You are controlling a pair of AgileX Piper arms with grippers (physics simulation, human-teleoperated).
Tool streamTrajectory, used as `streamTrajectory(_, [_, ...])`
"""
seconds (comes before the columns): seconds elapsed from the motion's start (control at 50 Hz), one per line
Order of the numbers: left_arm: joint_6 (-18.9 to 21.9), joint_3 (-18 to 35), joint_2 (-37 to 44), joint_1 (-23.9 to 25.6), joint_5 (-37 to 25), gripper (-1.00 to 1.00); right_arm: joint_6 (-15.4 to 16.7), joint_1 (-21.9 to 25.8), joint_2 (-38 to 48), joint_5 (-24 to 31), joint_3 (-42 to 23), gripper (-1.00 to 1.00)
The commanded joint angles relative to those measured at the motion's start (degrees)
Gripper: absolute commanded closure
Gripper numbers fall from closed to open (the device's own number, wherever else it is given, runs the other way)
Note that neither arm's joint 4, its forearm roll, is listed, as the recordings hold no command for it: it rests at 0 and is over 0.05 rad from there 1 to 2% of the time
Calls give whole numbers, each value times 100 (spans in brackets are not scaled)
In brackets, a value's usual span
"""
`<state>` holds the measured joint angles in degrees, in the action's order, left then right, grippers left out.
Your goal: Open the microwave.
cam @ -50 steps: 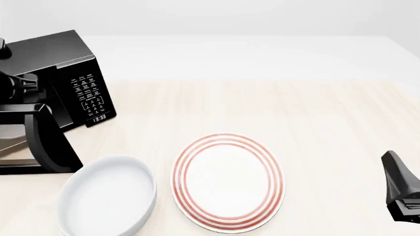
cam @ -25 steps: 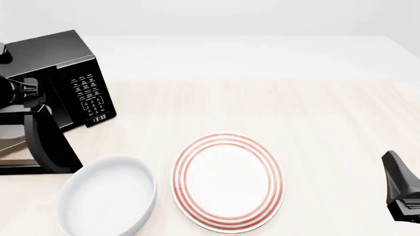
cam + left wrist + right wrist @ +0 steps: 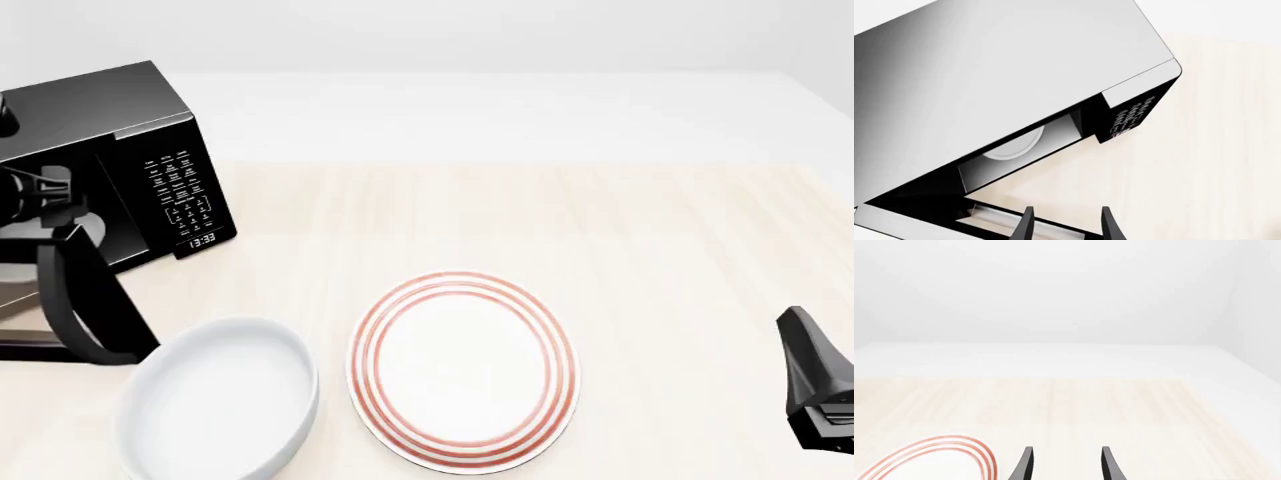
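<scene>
The glossy black microwave stands at the table's far left, with its keypad panel facing right-front. Its door stands swung wide out toward me. In the left wrist view the microwave shows an open cavity with the pale turntable inside. My left gripper is open, and the door's top edge runs just past its fingertips. The left arm's wrist shows in the front view. My right gripper is open and empty, low at the right edge.
A white bowl sits just in front of the open door. A white plate with red rings lies at the front middle, and its rim shows in the right wrist view.
The microwave door has swung further open, toward the left. My left arm has moved left with it. The white bowl shows as much as before. The right arm has not moved.
</scene>
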<state>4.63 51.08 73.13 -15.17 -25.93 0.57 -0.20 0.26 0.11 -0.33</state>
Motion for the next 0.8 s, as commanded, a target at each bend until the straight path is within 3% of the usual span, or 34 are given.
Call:
streamTrajectory(0.02, [-24,-230,-26,-37,-35,-100,0,-2,-1,2,-1,-100])
streamTrajectory(0.8, [-72,-586,-807,-121,-378,-100,-2,-3,1,-5,2,-100])
